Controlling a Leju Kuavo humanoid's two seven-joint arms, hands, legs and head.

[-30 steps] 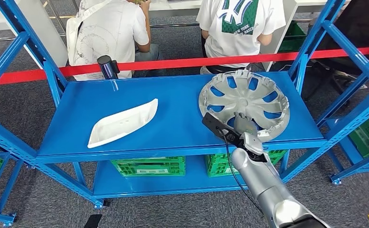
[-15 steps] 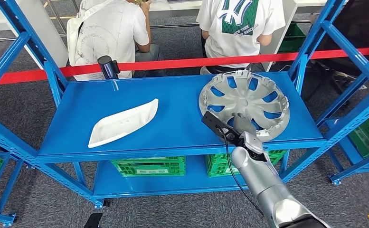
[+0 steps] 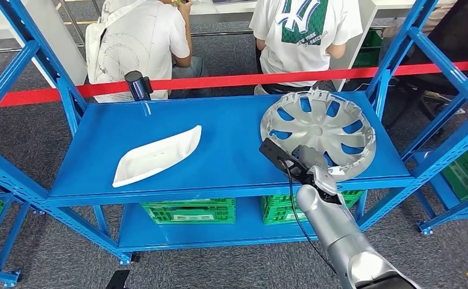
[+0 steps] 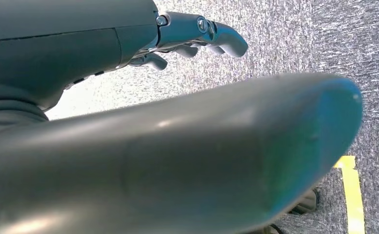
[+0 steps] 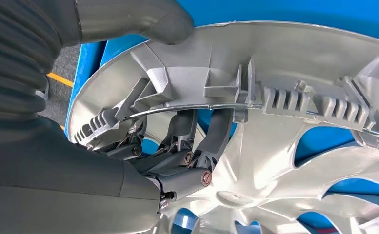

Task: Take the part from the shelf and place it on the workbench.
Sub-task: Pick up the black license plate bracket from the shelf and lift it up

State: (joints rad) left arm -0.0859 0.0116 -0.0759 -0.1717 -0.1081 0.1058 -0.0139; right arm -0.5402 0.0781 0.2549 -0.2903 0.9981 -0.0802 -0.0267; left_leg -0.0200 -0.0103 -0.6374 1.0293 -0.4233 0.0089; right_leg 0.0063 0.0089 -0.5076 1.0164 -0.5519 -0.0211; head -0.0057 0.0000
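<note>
A: Item one, the part?
B: Silver hubcap (image 3: 317,130), on the right end of the blue shelf (image 3: 159,117), top deck, near rim raised off the deck, inner ribbed side toward the robot.

A: Right hand?
B: Right hand (image 3: 308,162) grips the hubcap's near rim; in the right wrist view the thumb (image 5: 148,19) lies on one face, the dark fingers (image 5: 197,146) on the other.

A: Left hand?
B: Left hand (image 4: 197,34) hangs over grey carpet, fingers apart, holding nothing.

A: Other stock?
B: White curved panel (image 3: 156,156) at the deck's left; green crates (image 3: 189,211) on the lower deck; red barrier tape (image 3: 219,80) behind, two seated persons beyond.
</note>
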